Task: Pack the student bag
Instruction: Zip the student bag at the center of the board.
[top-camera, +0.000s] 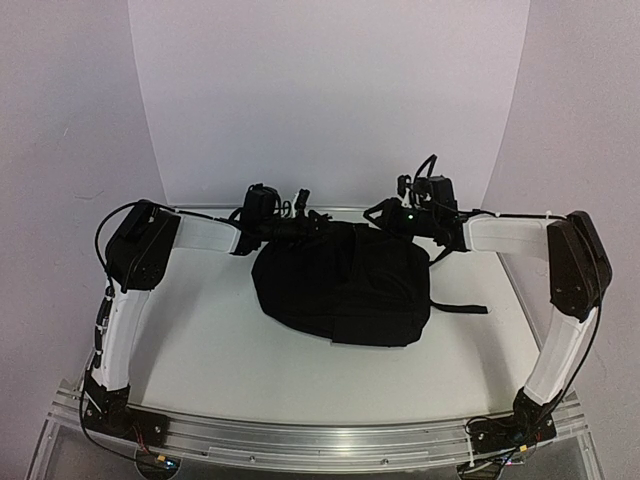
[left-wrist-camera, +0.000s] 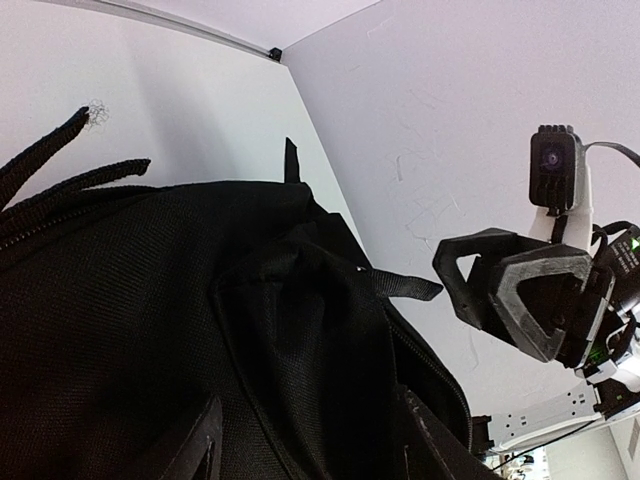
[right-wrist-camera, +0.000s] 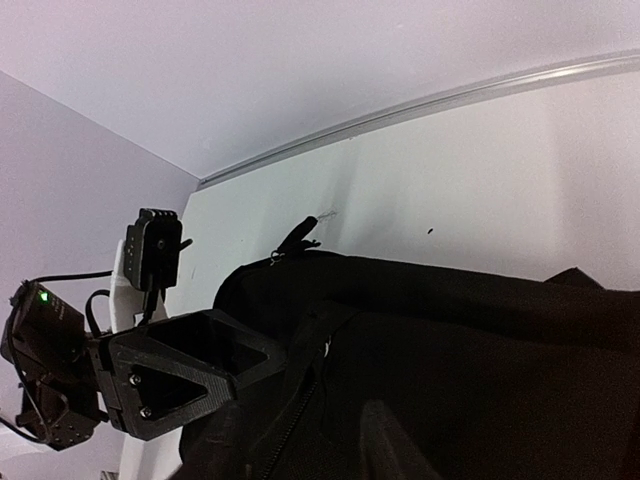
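Note:
The student bag (top-camera: 340, 285), a large black backpack, lies flat on the white table. Both grippers are at its far edge. My left gripper (top-camera: 300, 225) is at the bag's far left corner. In the left wrist view its fingers (left-wrist-camera: 205, 445) straddle a bunched fold of the bag (left-wrist-camera: 130, 330), and the left gripper (left-wrist-camera: 315, 450) is open around that fold. My right gripper (top-camera: 385, 213) is at the far right corner. In the right wrist view the right gripper (right-wrist-camera: 300, 455) stands open over the zipper track (right-wrist-camera: 300, 405) of the bag (right-wrist-camera: 500, 350), holding nothing.
A black strap (top-camera: 460, 307) trails from the bag's right side across the table (top-camera: 200, 340). The back wall (top-camera: 330, 100) rises right behind the grippers. The two grippers sit close together, with the right gripper (left-wrist-camera: 520, 290) showing in the left wrist view.

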